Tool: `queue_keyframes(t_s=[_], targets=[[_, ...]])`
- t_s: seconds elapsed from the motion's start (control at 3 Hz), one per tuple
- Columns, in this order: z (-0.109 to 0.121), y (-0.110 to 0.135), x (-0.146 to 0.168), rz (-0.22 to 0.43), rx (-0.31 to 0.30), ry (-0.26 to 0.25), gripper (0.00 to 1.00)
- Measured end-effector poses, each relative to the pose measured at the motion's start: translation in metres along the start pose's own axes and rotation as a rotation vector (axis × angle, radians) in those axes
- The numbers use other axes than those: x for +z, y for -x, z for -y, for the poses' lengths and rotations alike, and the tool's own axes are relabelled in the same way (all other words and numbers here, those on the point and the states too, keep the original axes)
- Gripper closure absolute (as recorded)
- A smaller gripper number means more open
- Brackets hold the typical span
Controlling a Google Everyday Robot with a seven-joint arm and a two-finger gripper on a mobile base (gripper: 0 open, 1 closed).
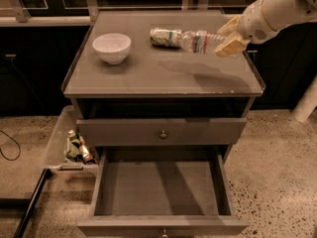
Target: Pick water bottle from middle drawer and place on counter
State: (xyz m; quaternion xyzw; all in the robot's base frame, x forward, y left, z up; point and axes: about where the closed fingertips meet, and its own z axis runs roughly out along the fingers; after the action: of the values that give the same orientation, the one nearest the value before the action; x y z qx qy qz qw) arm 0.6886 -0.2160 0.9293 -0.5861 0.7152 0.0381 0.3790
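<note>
Camera view: white arm [277, 6] reaches in from the upper right, angled down-left. Gripper [229, 36] is over the counter's [163, 78] right rear. Tan fingers [229, 45] are clamped on one end of the water bottle [200, 41], held sideways just above the counter. White bowl [112, 47] and crumpled packet [163, 37] sit on the counter. Middle drawer [158, 187] is pulled open. Clear tray [57, 145] of tiny bottles hangs at the cabinet's left, over a speckled floor [277, 172].

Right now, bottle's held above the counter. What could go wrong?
1. The gripper holds the bottle sideways by one end; set down like that, it may roll on the smooth counter.
2. Its free end looks close to the crumpled packet; lowering could knock it.
</note>
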Motion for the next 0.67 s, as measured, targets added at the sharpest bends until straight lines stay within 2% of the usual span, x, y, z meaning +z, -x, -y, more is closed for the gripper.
queue_keyframes(t_s=[0.33,0.67], targets=[[0.010,-0.022,0.023,0.039,0.109,0.035,1.00],[0.010,-0.037,0.041,0.061,0.204,0.080,1.00]])
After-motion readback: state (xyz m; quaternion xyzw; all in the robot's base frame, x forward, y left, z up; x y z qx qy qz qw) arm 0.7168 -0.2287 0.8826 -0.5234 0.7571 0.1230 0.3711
